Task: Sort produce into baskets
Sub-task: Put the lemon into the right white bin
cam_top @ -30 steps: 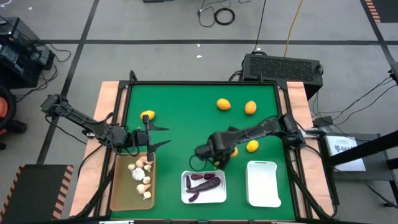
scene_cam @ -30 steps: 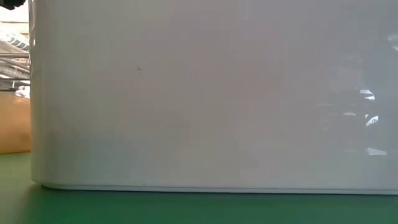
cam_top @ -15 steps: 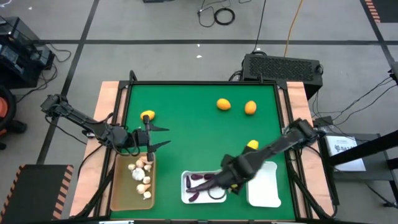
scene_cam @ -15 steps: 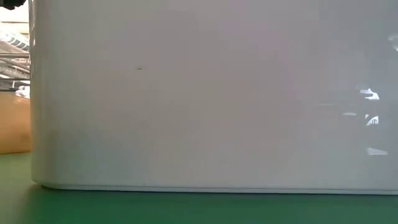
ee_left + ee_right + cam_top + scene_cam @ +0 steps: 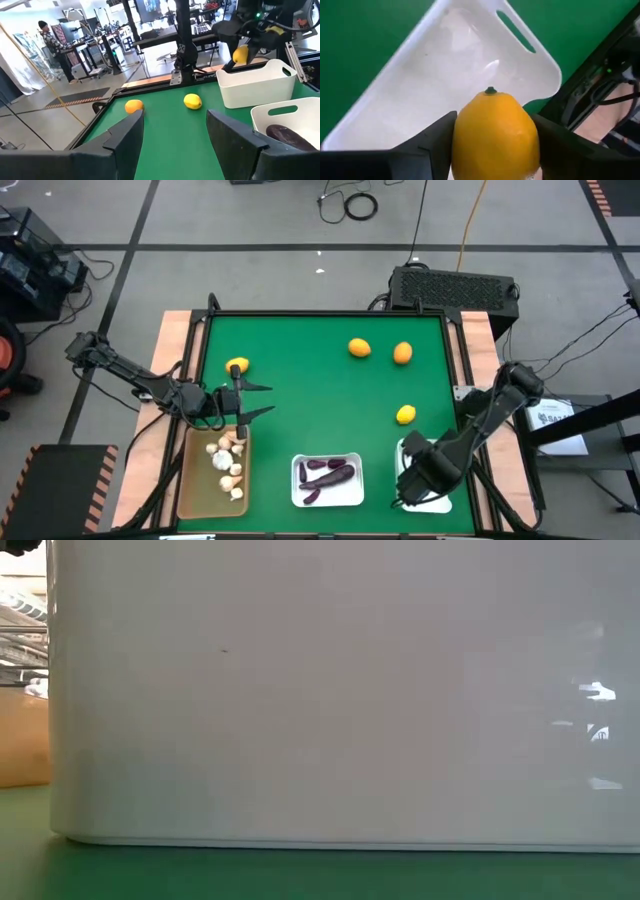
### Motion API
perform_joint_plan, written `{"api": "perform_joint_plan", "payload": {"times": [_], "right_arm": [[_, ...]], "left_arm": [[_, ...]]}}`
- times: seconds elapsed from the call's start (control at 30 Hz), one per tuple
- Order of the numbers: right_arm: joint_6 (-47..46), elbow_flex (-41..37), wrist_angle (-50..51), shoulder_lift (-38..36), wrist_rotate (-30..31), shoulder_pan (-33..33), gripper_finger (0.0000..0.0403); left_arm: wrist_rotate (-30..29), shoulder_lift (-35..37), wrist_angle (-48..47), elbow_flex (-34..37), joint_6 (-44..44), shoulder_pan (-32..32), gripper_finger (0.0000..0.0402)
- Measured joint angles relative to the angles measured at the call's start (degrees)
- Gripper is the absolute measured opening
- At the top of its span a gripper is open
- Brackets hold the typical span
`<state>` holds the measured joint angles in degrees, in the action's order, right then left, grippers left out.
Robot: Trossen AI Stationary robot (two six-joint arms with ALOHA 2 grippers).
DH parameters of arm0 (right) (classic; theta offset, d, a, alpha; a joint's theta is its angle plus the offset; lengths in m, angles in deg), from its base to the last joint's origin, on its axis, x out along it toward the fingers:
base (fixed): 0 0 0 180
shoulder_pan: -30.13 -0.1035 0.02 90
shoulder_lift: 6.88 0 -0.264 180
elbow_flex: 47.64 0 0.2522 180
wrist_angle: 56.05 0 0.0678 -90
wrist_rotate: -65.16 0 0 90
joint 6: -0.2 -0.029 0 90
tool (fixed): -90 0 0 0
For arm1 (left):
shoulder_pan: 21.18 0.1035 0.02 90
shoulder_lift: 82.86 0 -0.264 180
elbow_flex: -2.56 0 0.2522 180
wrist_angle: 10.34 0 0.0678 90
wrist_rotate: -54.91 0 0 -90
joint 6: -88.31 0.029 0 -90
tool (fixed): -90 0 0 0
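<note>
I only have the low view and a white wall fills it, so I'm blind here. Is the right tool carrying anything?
Observer: Yes. The right tool is shut on a yellow citrus fruit, seen close in its wrist view.
Operator: Where is it over the table?
Observer: Above the right-hand white basket, which looks empty beneath the fruit.
Operator: And the left arm?
Observer: The left tool is open, hovering by the far end of the tan basket, which holds whitish bulbs.
Operator: How much citrus is loose?
Observer: Four pieces lie on the green mat, none in a basket.
</note>
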<state>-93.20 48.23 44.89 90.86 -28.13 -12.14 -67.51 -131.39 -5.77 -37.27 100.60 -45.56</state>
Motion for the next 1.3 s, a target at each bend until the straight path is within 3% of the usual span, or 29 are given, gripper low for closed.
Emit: {"api": "perform_joint_plan", "payload": {"times": [0.43, 0.7, 0.87, 1.0, 1.13, 1.3], "right_arm": [[6.90, -2.82, -5.87, -0.49, -1.52, 2.80, 0.0331], [16.48, -2.82, -5.10, -0.49, -0.55, 8.36, 0.0345], [28.05, -2.82, -5.05, -0.49, 2.97, 15.54, 0.0345], [37.81, -2.82, -5.08, -0.49, 3.02, 21.50, 0.0345], [45.56, -3.65, -5.15, -0.53, 3.53, 26.09, 0.0345], [53.45, -9.11, -6.53, -2.35, 2.85, 30.47, 0.0345]], "left_arm": [[0.04, 0.00, 0.13, 0.00, -0.02, 0.00, 0.0223], [0.04, 0.00, 0.06, 0.00, 0.03, 0.00, 0.0223], [-0.52, 0.00, 0.11, 0.00, -0.93, 0.34, 0.0223], [-4.11, 0.02, -2.72, 0.00, -6.52, 3.53, 0.0223], [-5.41, 0.02, -13.21, 0.00, -14.56, 10.05, 0.0223], [1.48, 0.00, -20.50, 2.54, -22.40, 17.07, 0.0223]]}}
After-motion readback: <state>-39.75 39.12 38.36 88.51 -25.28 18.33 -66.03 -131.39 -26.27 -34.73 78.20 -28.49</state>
